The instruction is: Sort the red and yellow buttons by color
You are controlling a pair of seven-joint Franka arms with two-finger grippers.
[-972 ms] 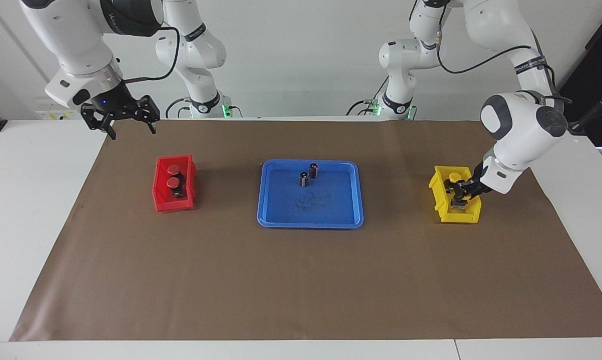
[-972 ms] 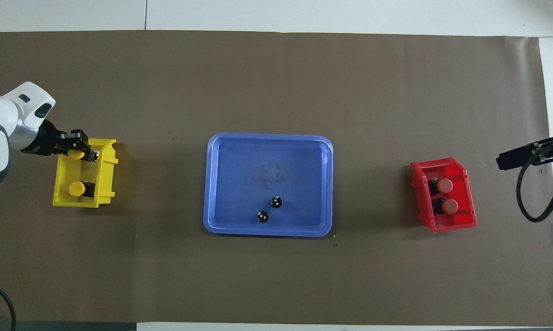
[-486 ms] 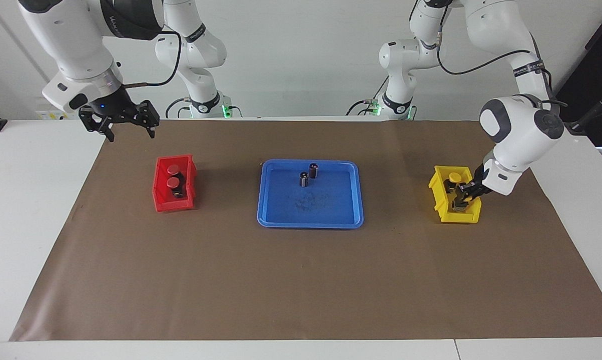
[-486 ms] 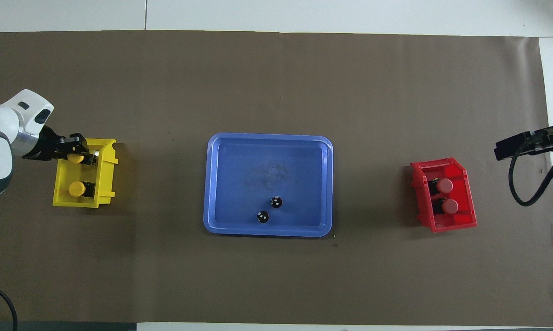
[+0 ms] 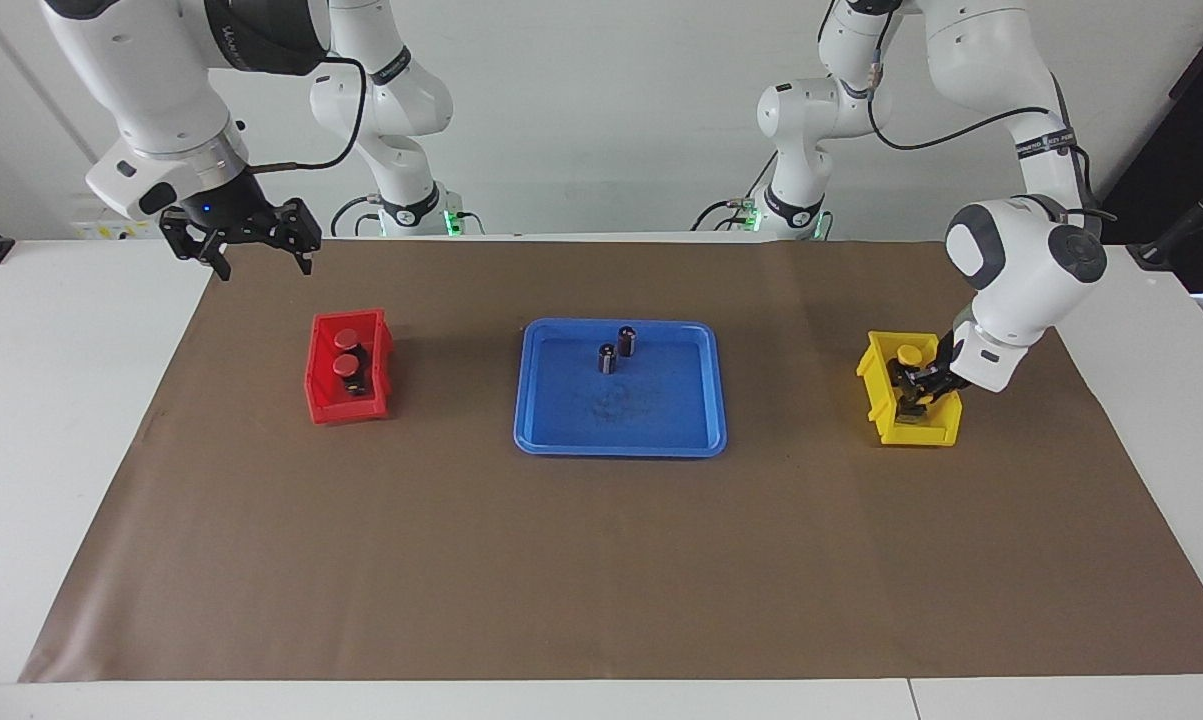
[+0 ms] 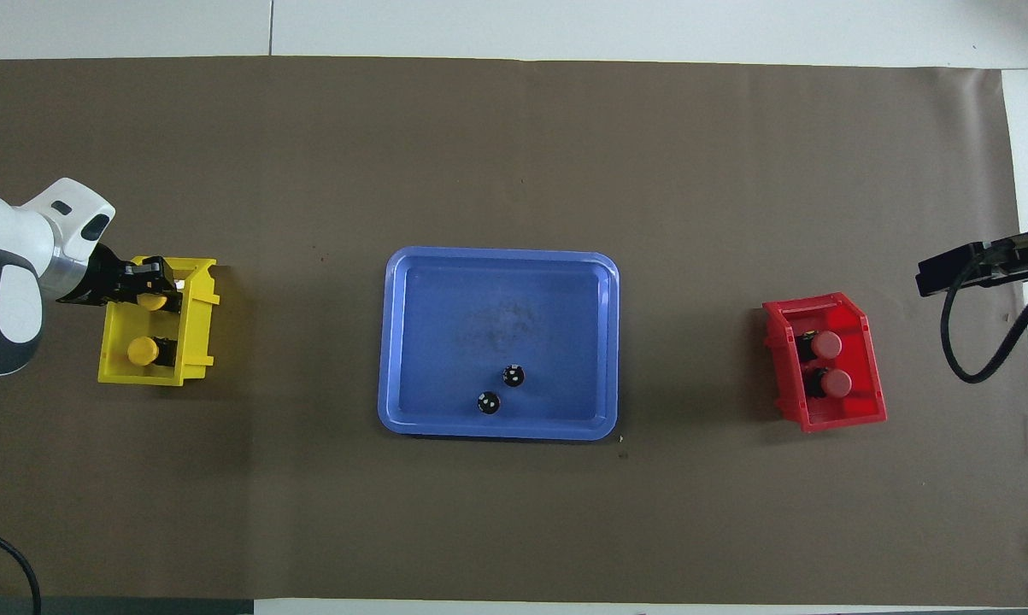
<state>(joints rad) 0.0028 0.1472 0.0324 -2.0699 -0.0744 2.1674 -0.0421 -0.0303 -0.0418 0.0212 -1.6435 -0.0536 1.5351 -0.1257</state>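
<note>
Lifting out carelessly, the left gripper, low in the yellow bin over a yellow button, could drag that button out or tip the bin; whether its fingers clutch it or have released it, I cannot tell. Two yellow buttons sit in this bin, two red buttons in the red bin. Two dark cylinders stand in one blue tray. The right gripper waits with fingers spread, above the tabletop.
</note>
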